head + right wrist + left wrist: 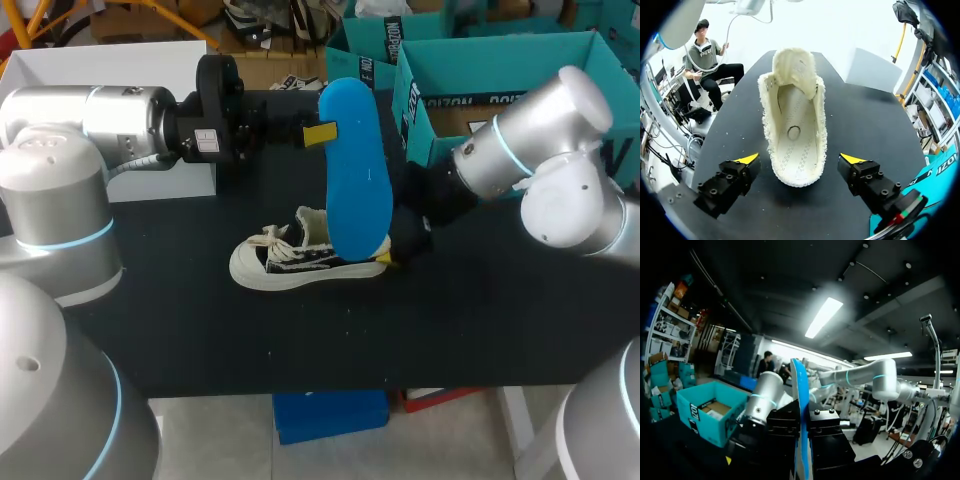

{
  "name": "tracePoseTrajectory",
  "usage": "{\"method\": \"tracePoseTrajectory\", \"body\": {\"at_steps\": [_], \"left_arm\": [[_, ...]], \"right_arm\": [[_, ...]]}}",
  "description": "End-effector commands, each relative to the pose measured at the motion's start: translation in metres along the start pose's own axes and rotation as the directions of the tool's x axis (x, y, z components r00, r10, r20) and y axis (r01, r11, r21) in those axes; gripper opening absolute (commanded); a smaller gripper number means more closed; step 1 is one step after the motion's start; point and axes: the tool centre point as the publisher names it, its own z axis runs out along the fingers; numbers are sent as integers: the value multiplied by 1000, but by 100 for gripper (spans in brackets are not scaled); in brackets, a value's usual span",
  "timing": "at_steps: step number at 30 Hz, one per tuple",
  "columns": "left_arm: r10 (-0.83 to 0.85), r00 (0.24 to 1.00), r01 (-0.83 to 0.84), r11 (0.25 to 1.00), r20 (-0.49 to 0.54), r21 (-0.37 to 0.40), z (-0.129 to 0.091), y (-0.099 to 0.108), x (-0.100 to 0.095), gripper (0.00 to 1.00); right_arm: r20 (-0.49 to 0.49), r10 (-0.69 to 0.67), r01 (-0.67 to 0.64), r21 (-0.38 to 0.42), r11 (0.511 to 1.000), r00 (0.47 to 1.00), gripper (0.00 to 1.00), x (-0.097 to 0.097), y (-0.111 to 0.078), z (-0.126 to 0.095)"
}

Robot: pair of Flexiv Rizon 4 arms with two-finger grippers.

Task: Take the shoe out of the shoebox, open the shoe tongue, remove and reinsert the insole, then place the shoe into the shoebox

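Note:
A blue insole (pixel 357 170) hangs upright above the shoe, with my left gripper (pixel 322 133) shut on its upper edge. In the left wrist view the insole (pixel 800 405) shows edge-on, clamped between the black fingers of the left gripper (pixel 803 442). The cream and black canvas shoe (pixel 295 258) lies on its sole on the black table, toe to the left. My right gripper (pixel 392 256) sits open at its heel. From the right wrist the shoe (pixel 795 120) is seen from above, tongue folded forward and footbed bare. The right gripper (pixel 799 159) straddles the heel without touching.
The open teal shoebox (pixel 420 105) stands at the back right behind my right arm, and it also shows as the teal shoebox (pixel 705 412) in the left wrist view. A white box (pixel 190 180) stands at the back left under my left arm.

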Motion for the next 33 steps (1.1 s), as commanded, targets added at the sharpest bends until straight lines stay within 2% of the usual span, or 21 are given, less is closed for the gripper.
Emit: {"method": "tracePoseTrajectory", "body": {"at_steps": [1,25,28,31,33], "left_arm": [[2,1000,-2,1000,5,1,2,1,0,0],[2,1000,-2,1000,5,1,2,1,0,0],[2,1000,-2,1000,5,1,2,1,0,0],[2,1000,-2,1000,5,1,2,1,0,0],[2,1000,-2,1000,5,1,2,1,0,0]], "right_arm": [[0,1,-1,-76,997,1000,100,-1,-6,7],[-18,10,-13,-196,981,1000,100,-3,-15,21],[-18,7,-10,-184,983,1000,100,-5,-14,19],[-20,-4,2,-89,996,1000,100,-9,-12,14],[0,-6,6,-61,998,1000,100,-12,-8,8]]}}
